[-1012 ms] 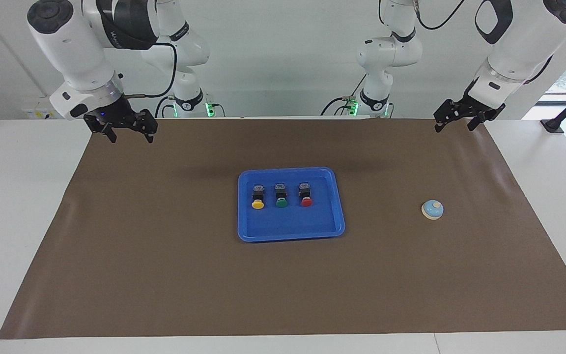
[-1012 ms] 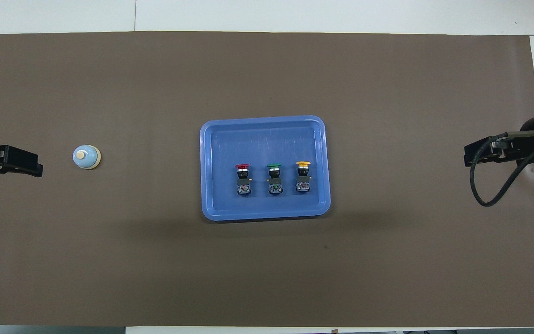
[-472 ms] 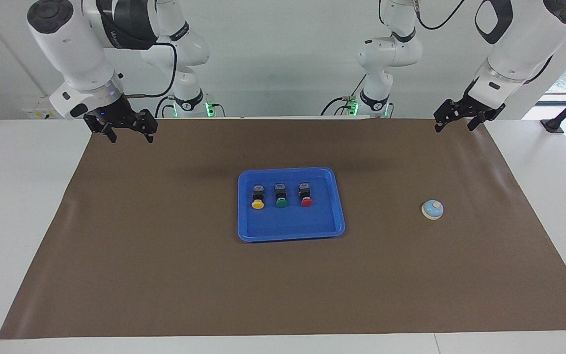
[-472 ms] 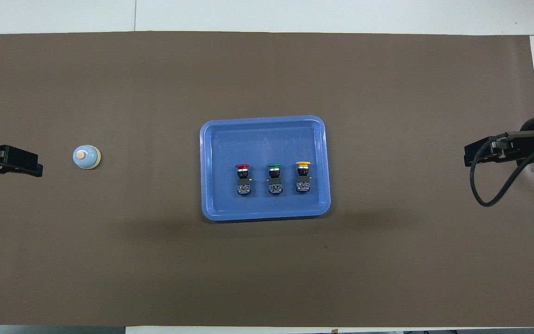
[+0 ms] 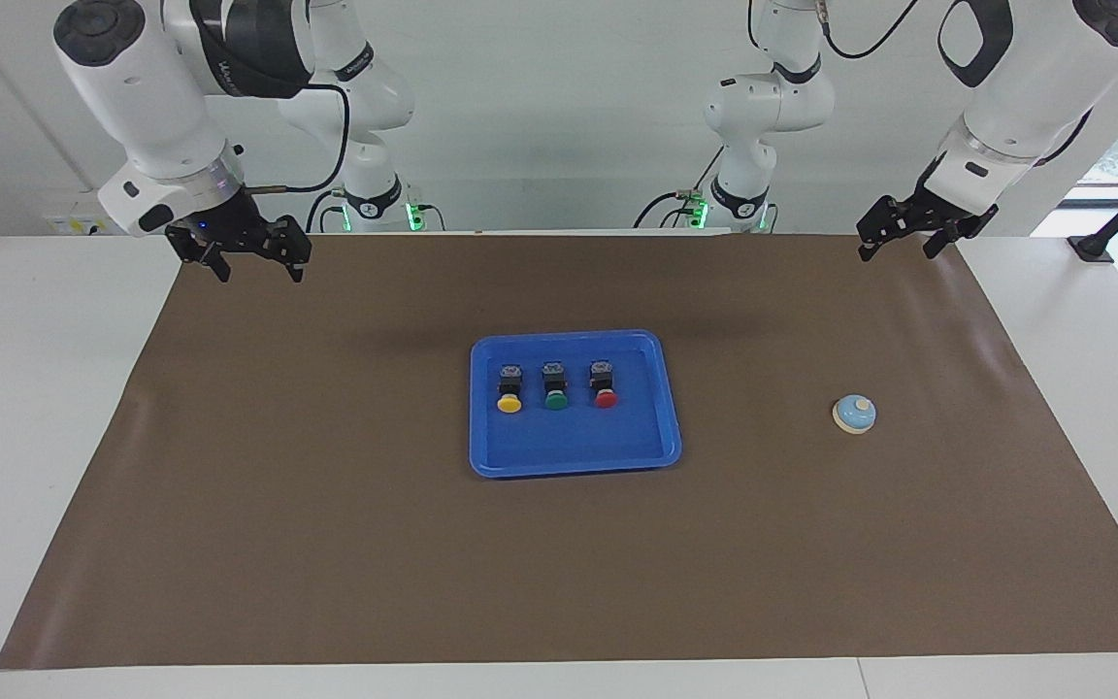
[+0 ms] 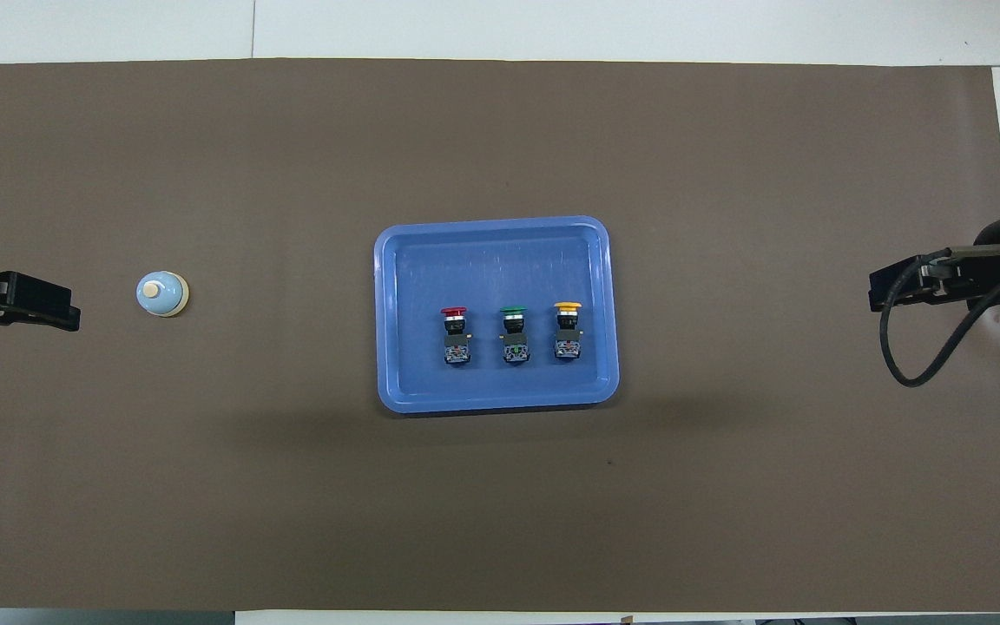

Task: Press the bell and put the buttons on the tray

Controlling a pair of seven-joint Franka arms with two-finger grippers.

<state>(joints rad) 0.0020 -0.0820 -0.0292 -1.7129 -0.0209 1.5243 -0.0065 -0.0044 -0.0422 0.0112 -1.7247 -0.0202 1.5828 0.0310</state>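
The blue tray (image 5: 571, 445) lies in the middle of the brown mat; it also shows in the overhead view (image 6: 491, 256). Three buttons lie in it in a row: yellow (image 5: 509, 397) (image 6: 566, 331), green (image 5: 555, 395) (image 6: 513, 335) and red (image 5: 605, 393) (image 6: 454, 336). The yellow one is toward the right arm's end. The light blue bell (image 5: 854, 414) (image 6: 161, 293) stands on the mat toward the left arm's end. My left gripper (image 5: 898, 243) (image 6: 31, 304) is open and empty, raised over the mat's edge at that end, apart from the bell. My right gripper (image 5: 254, 264) (image 6: 895, 291) is open and empty, raised over the mat's edge at the right arm's end.
A brown mat (image 5: 326, 544) covers most of the white table (image 5: 25, 408). A black cable (image 6: 908, 365) hangs from the right arm's wrist.
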